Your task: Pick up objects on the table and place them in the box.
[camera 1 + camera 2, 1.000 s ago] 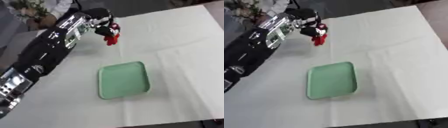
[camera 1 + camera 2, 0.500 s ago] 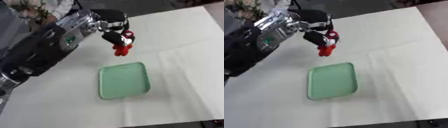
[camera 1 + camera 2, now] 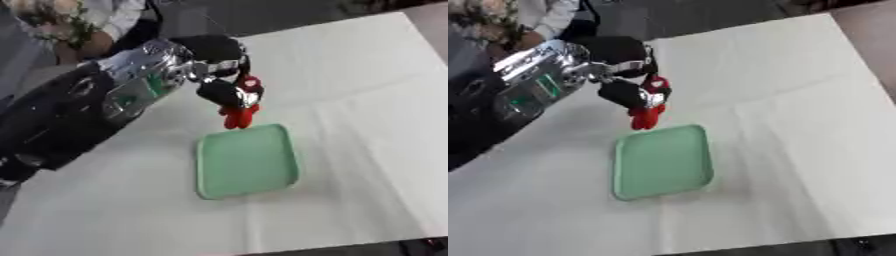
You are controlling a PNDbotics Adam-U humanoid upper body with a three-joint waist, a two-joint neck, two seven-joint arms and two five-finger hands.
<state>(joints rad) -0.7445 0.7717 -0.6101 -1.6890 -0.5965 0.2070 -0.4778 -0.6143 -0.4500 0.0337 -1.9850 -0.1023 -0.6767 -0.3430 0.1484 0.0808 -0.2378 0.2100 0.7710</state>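
The robot's left hand (image 3: 220,92), black and glossy below a silver forearm, has its fingers curled round a small red object (image 3: 240,109) with a pale patch near its top; what the object is cannot be made out. Most of the object hangs below the fingers, its lower end soft-edged and lumpy. It is held in the air just beyond the far edge of the box (image 3: 248,161), near that edge's middle, and not touching it.

The box is a shallow, pale green tray with rounded corners and a low raised rim, smooth and matte, with nothing in it. It lies slightly askew on the table (image 3: 367,100), which is covered with a white cloth creased in long soft folds.

Compared with half a second ago, the hand and the red object sit a little closer to the tray's far edge; a second ago they were well back from it, over bare cloth. The tray has stayed where it was.
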